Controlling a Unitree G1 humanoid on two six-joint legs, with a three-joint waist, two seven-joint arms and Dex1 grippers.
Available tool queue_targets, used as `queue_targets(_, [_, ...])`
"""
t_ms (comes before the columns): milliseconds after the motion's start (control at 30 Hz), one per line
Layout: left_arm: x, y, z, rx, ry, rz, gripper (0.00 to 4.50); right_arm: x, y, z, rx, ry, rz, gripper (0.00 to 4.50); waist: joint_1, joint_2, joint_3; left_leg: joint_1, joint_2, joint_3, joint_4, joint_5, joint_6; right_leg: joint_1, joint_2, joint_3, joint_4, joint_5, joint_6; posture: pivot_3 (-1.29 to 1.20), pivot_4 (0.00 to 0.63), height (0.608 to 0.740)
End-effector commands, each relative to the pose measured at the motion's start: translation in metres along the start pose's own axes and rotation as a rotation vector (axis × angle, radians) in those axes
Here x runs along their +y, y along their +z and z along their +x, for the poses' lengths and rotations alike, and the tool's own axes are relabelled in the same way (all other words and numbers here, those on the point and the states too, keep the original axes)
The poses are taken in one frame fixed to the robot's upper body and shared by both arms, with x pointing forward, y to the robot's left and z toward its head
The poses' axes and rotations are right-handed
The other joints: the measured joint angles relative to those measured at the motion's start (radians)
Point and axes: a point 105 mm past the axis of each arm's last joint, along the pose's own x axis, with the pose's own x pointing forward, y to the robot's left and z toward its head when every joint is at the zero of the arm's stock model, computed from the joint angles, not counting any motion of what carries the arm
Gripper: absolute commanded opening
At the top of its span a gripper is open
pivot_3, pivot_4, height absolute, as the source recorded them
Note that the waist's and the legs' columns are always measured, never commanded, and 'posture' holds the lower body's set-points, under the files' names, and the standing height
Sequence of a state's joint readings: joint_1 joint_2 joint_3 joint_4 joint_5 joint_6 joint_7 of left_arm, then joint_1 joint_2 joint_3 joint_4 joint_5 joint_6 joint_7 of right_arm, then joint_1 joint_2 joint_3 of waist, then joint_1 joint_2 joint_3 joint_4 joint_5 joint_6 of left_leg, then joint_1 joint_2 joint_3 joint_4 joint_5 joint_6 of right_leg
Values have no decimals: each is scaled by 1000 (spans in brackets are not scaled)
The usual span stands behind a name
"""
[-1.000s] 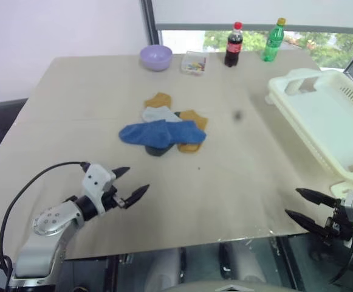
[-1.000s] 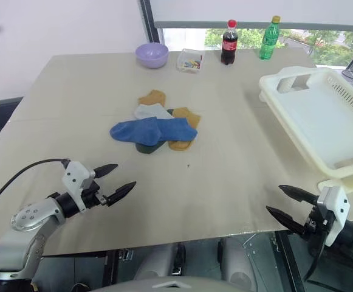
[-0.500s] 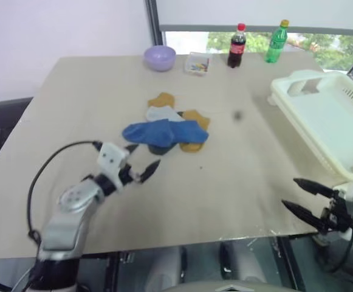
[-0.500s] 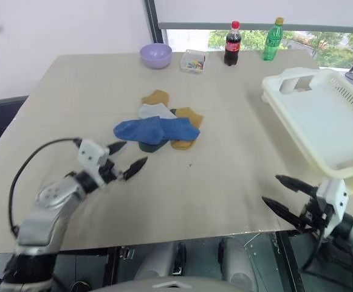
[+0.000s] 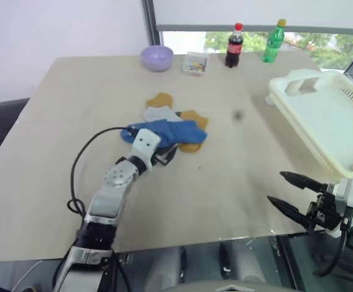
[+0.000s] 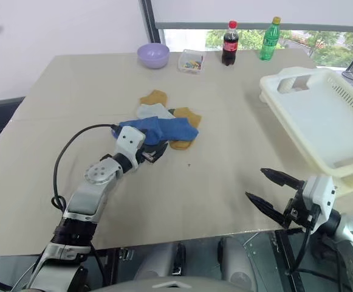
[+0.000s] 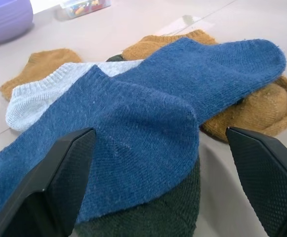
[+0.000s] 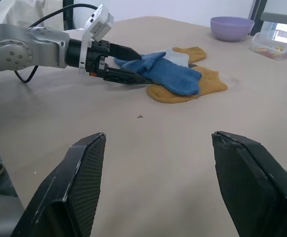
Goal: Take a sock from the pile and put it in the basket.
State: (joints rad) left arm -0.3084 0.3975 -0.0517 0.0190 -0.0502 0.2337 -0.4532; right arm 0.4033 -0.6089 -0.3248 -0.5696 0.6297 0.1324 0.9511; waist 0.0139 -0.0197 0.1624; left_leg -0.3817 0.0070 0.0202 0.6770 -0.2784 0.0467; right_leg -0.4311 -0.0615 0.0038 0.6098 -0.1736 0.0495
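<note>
At mid-frame the left gripper (image 6: 152, 152) straddles the pile (image 6: 162, 125) with fingers spread, ready to pinch the blue sock (image 7: 148, 123) for the basket (image 6: 322, 118).

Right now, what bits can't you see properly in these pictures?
- The dark sock: mostly hidden under the blue sock in the left wrist view.
- The basket: its right side is cut off by the picture's edge in the eye views.
- The small clear box: what is inside is too small to tell in the eye views.
- The left gripper: whether its fingers touch the pile is unclear; the wrist housing covers them.
</note>
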Motion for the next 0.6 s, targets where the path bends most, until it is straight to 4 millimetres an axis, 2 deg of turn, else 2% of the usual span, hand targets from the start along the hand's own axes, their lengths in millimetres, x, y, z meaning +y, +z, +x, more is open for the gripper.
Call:
queue_targets(33, [7, 13, 1, -45, 25, 63, 3353, -1, 6, -3, -21, -26, -40, 3637, 1, 0, 0, 0, 0, 0, 0, 0, 0, 0, 0, 0, 0, 0, 0, 0, 150, 735])
queue_targets(133, [7, 13, 1, -56, 29, 79, 1883, -1, 5, -3, -18, -29, -42, 3637, 1, 0, 0, 0, 0, 0, 0, 0, 0, 0, 0, 0, 0, 0, 0, 0, 150, 735])
queue_targets(233, [5, 18, -1, -88, 21, 88, 812, 0, 4, -4, -14, -34, -43, 3637, 1, 0, 0, 0, 0, 0, 0, 0, 0, 0, 0, 0, 0, 0, 0, 0, 150, 735])
queue_targets(267, [4, 21, -3, -104, 15, 85, 296, -1, 3, -5, -11, -37, -44, 3637, 1, 0, 0, 0, 0, 0, 0, 0, 0, 0, 0, 0, 0, 0, 0, 0, 150, 735])
queue_targets(300, [3, 22, -4, -114, 12, 83, 72, -1, 2, -5, -9, -39, -45, 3637, 1, 0, 0, 0, 0, 0, 0, 0, 0, 0, 0, 0, 0, 0, 0, 0, 150, 735])
queue_targets(467, [-5, 25, -18, -108, -58, 57, 72, -2, -2, -5, -3, -43, -45, 3637, 0, 0, 0, 0, 0, 0, 0, 0, 0, 0, 0, 0, 0, 0, 0, 0, 150, 735])
queue_targets(600, [-41, 22, -40, -18, -286, -33, 72, -3, -2, -5, 0, -43, -46, 3637, -1, 0, 0, 0, 1, 0, 0, 0, 0, 0, 0, 0, 0, 0, 0, 0, 150, 735])
